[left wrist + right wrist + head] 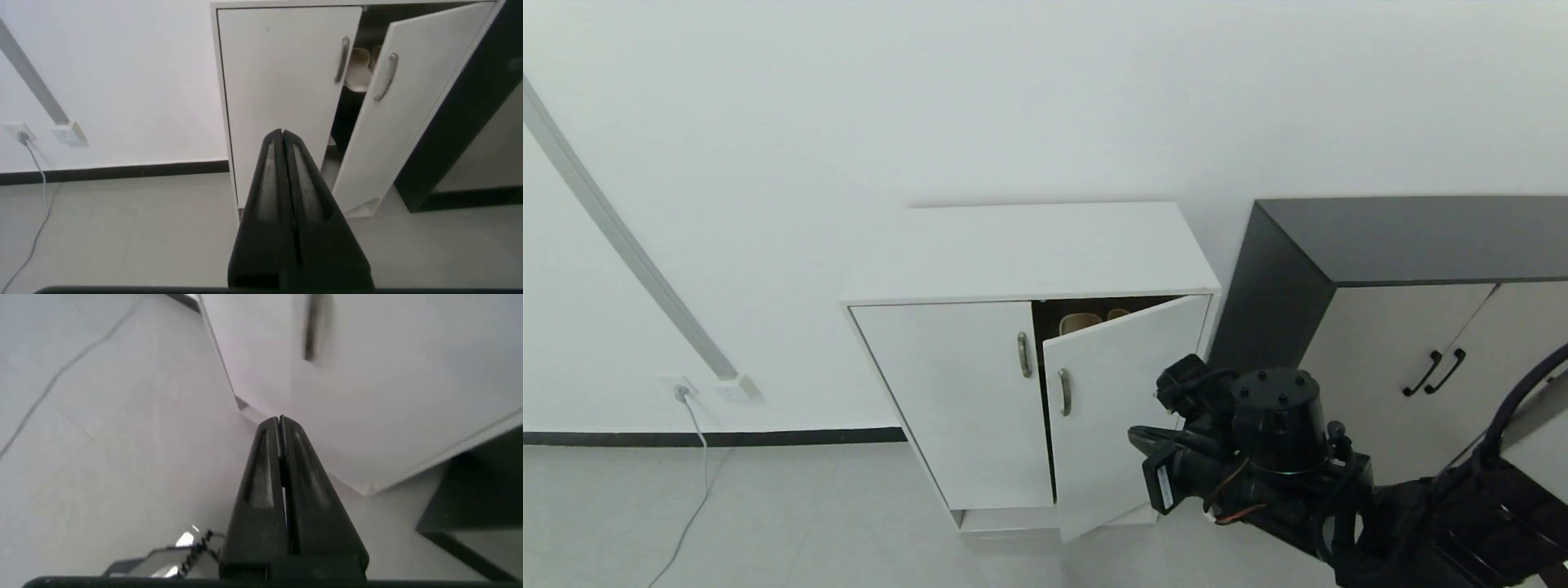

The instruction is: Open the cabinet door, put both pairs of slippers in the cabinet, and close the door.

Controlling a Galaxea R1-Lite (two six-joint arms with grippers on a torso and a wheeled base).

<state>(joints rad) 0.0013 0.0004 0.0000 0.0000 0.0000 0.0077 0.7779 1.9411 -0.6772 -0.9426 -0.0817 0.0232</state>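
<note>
now we judge closing is the step: the slippers [1078, 323] sit high inside the cabinet [1029, 253], whose right door [1111, 425] stands ajar. our right claw [282, 423], pressed together like the left claw [282, 135], faces that door; we should push flat near its handle [1064, 392], steadily.

Black sideboard [1421, 237], wall socket [676, 384], seemingly plugged-in cable [698, 490]

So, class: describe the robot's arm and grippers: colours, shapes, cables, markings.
The right arm is black, with a round bolted joint cap, a white label, thin red wires and a thick black cable. The left gripper and right gripper are black, long, flat and tapering.
</note>
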